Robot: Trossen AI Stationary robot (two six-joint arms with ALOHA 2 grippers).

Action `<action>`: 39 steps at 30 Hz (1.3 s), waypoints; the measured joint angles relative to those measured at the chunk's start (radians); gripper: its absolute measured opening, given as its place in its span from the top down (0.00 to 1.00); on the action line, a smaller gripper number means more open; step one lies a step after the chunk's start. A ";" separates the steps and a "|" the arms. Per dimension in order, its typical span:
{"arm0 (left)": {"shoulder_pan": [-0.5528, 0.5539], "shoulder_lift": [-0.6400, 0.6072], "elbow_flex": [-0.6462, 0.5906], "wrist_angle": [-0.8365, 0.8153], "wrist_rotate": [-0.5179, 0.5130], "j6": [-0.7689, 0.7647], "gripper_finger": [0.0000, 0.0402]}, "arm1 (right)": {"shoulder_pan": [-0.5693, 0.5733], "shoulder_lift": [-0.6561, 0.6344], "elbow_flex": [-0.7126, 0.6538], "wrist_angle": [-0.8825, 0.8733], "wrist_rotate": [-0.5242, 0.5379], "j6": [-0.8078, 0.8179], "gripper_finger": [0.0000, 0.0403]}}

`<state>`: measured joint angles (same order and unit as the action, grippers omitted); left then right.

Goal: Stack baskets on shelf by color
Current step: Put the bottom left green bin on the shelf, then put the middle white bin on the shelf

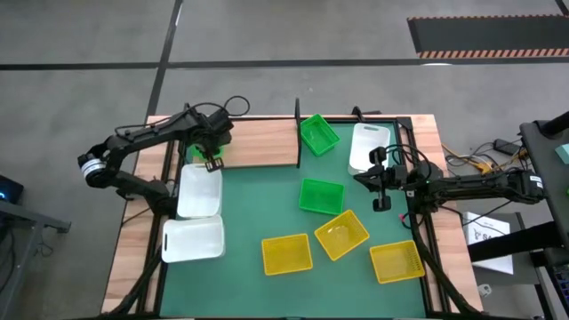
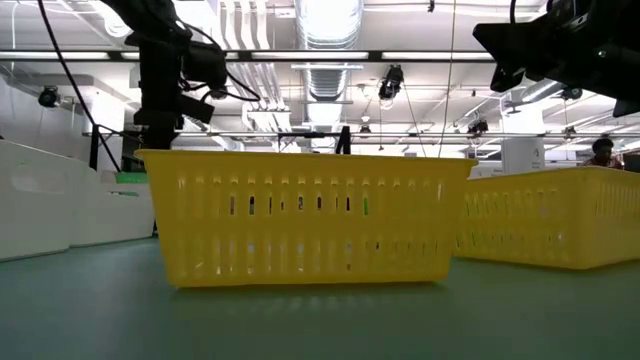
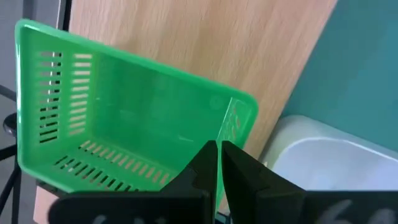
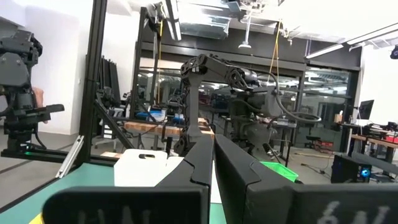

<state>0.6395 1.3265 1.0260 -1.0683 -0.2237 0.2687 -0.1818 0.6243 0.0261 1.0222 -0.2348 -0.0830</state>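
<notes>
High view, left gripper (image 1: 210,158): it is at the left end of the shelf (image 1: 258,142), clenched on the rim of a green basket (image 1: 203,152).
High view, right gripper (image 1: 382,188): it is above the right side of the green mat (image 1: 267,213), fingers pressed together, holding nothing.
High view, back of the mat: a second green basket (image 1: 318,133) lies tilted just right of the shelf, and a white basket (image 1: 368,146) lies at the right corner.
High view, mat: a third green basket (image 1: 321,196) is in the middle; three yellow baskets (image 1: 341,235) lie along the near side; two white baskets (image 1: 199,190) are at the left, one behind the other.
Low view: one yellow basket (image 2: 303,215) stands close in front, another (image 2: 548,228) to its right, a white basket (image 2: 40,208) at the left.
Left wrist view: the fingers (image 3: 205,168) are closed on the wall of the green basket (image 3: 124,118), which is tilted over the wooden board (image 3: 205,50); a white basket (image 3: 329,162) is just beside.
Right wrist view: the fingers (image 4: 202,162) are together and empty; a white basket (image 4: 146,167) and a green one (image 4: 277,169) show beyond.
</notes>
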 joint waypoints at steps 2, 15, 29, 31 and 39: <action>0.000 0.000 0.000 -0.010 0.008 0.000 0.98 | 0.000 0.000 0.000 0.000 0.000 0.000 0.98; -0.006 -0.044 0.033 -0.042 0.013 -0.080 0.98 | 0.000 0.000 0.000 0.000 0.000 0.000 0.98; -0.562 -0.425 -0.213 0.722 0.106 -0.212 0.98 | 0.001 0.008 0.003 -0.001 0.002 -0.030 0.98; -0.626 -0.459 -0.282 0.862 0.098 -0.178 0.98 | 0.001 0.010 0.017 -0.002 0.002 -0.026 0.98; -0.715 -0.531 -0.442 1.042 0.087 -0.270 0.98 | 0.001 0.136 0.143 0.000 -0.001 -0.061 0.98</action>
<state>-0.0750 0.7956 0.5840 -0.0265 -0.1364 -0.0011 -0.1810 0.7607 0.1693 1.0220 -0.2359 -0.1442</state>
